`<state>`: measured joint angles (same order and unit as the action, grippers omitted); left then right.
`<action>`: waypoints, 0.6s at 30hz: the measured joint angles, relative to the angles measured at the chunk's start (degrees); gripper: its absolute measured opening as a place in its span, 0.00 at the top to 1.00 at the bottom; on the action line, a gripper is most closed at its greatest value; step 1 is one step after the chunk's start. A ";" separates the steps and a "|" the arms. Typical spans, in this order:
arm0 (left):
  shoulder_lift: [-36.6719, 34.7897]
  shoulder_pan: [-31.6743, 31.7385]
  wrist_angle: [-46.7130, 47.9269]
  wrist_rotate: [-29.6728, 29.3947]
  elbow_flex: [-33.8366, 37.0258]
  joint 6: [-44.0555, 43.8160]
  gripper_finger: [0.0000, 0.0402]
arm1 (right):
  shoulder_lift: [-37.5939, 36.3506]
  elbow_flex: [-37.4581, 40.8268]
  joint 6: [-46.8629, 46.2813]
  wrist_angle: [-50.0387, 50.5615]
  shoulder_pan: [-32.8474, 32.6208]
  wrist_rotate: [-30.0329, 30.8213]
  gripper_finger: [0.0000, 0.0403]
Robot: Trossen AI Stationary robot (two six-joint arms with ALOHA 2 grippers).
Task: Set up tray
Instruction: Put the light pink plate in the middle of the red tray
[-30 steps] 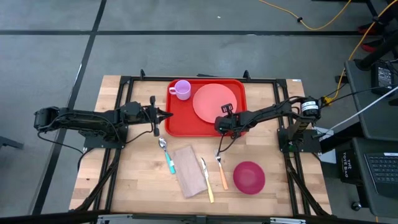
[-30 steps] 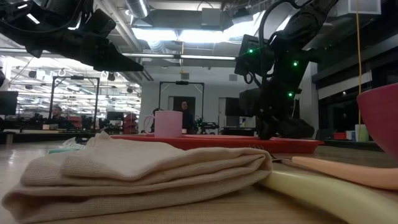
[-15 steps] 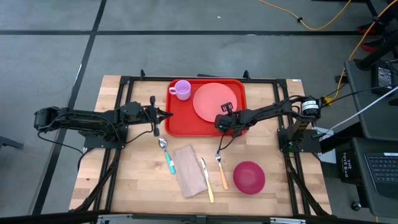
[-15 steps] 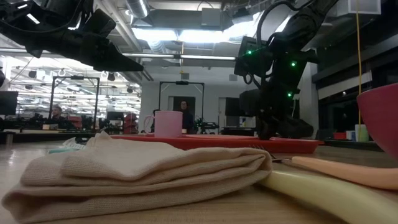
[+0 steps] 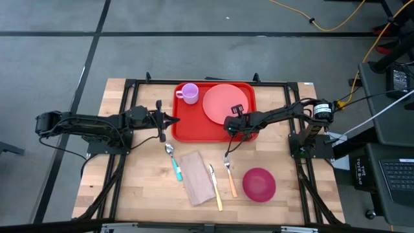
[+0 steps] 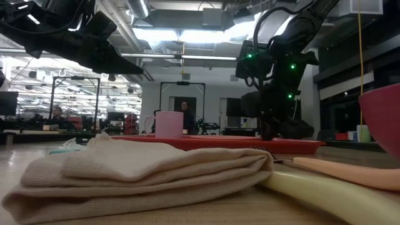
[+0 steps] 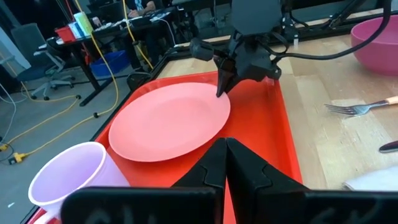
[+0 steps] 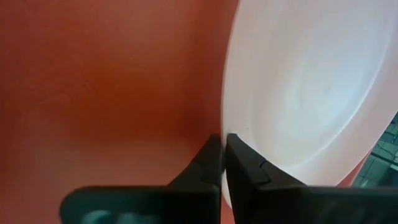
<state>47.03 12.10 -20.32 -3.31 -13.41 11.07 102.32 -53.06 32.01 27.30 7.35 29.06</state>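
where right gripper point(image 5: 231, 121) meets plate point(image 5: 223, 102) — tray point(image 5: 184, 123)

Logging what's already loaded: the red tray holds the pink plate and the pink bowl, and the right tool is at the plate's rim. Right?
Not the bowl. In the high view the pink bowl sits on the table, off the red tray; a lilac cup is on it beside the pink plate. The right tool is at its rim.

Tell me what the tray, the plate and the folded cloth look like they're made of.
Tray: likely smooth moulded plastic, uniform red with a rounded rim. Plate: probably matte pink plastic, with an even, soft sheen. Cloth: beige knitted or woven fabric, showing fine ribbing and soft folds.
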 joint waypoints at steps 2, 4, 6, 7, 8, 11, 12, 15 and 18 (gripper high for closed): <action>0.00 0.02 -0.02 0.00 0.00 0.02 1.00 | 0.00 0.00 -0.23 0.28 0.00 0.21 0.98; 0.00 0.01 0.00 -0.01 0.00 0.04 1.00 | 0.03 0.02 -0.64 0.70 0.00 1.26 0.98; 0.00 0.01 0.00 0.00 0.00 0.05 0.99 | 0.09 0.07 -1.77 1.50 0.00 2.29 0.97; 0.00 0.00 0.00 -0.01 0.00 0.07 0.99 | 0.09 0.09 -2.21 1.98 0.02 2.44 0.97; 0.00 0.01 0.00 -0.01 0.00 0.07 0.99 | 0.09 0.09 -2.89 2.30 0.04 2.51 0.97; 0.00 0.02 0.00 -0.02 0.00 0.10 0.99 | 0.09 0.07 -3.45 3.36 0.04 2.75 0.97; 0.00 0.00 0.00 -0.02 0.00 0.14 0.99 | 0.09 0.07 -3.45 3.45 0.04 2.77 0.97; 0.00 0.00 0.00 -0.02 0.00 0.10 1.00 | 0.09 0.07 -3.45 3.45 0.04 2.78 0.97; 0.00 0.00 0.00 -0.02 0.00 0.04 0.99 | 0.09 0.07 -3.46 3.44 0.04 2.78 0.97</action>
<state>47.03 12.10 -20.32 -3.33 -13.41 11.11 102.41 -52.99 28.55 30.74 7.40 31.83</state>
